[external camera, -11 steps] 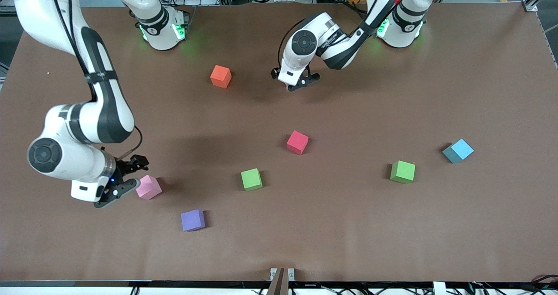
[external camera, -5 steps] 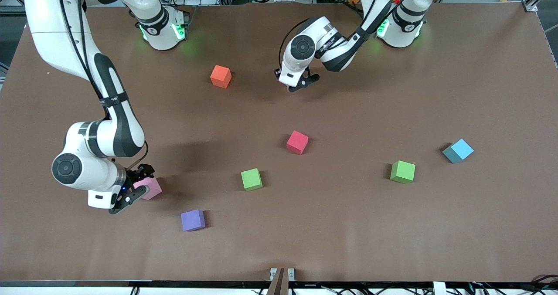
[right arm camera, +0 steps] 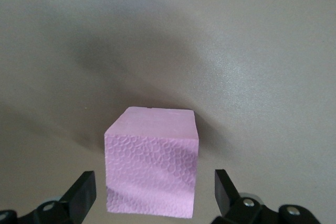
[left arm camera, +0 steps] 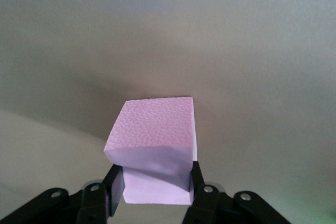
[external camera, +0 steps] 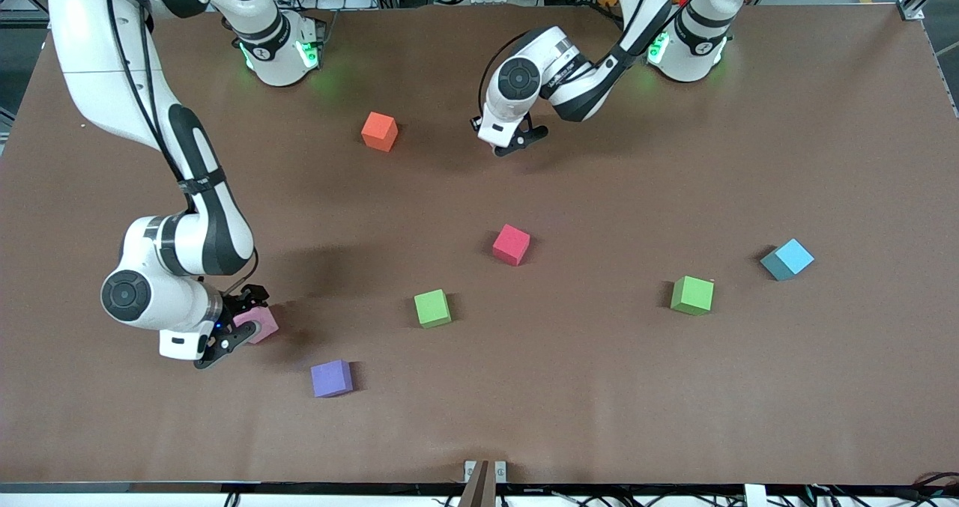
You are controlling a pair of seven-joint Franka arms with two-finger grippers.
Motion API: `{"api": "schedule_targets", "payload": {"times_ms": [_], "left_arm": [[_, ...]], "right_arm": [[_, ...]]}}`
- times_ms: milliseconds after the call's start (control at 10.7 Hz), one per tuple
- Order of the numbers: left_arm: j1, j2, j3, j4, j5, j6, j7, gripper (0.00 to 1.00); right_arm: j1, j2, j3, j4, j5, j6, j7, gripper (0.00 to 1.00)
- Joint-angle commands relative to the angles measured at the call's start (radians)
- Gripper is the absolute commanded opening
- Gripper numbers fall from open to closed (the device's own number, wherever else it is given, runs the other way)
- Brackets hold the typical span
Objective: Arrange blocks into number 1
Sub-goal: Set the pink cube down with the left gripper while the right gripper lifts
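Blocks point(external camera: 511, 244), two pink point(external camera: 258, 320) point(left arm camera: 152, 145), two green point(external camera: 432, 308) point(external camera: 691, 295), four others point(external camera: 379, 131) point(external camera: 511, 244) point(external camera: 787, 258) point(external camera: 331, 378)

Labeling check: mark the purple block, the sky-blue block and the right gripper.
purple block point(external camera: 331, 378), front view, top face.
sky-blue block point(external camera: 788, 258), front view, top face.
right gripper point(external camera: 241, 318), front view, gap between its fingertips.
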Motion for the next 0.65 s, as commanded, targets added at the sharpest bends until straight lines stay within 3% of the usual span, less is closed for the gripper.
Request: {"api": "schedule_targets", "payload": {"times_ms": [0,94,281,374,561], "left_arm": [[-0.060,-0.018,-0.004,-0.002,0.018,0.014,-0.012,0.00],[-0.060,-0.031,-0.039,-0.004,0.024,0.006,0.001,0.00],[-0.062,-0.041,-0.070,-0.007,0.135,-0.010,0.038,0.00],[-0.063,-0.035,-0.073,-0.005,0.163,-0.015,0.069,0.00],[-0.063,-0.036,-0.075,-0.004,0.164,-0.026,0.098,0.00]], "right_arm": [[-0.019,0.032,0.007,0.022,0.032,0.006,-0.021,1.00],[-0.019,0.038,0.006,0.022,0.055,0.006,-0.021,1.00],[-0.019,0.040,0.007,0.020,0.077,0.003,-0.020,0.19],[-0.019,0.040,0.006,0.020,0.077,0.001,-0.020,0.04],[-0.016,0.040,0.007,0.020,0.077,-0.002,-0.012,0.00]]}}
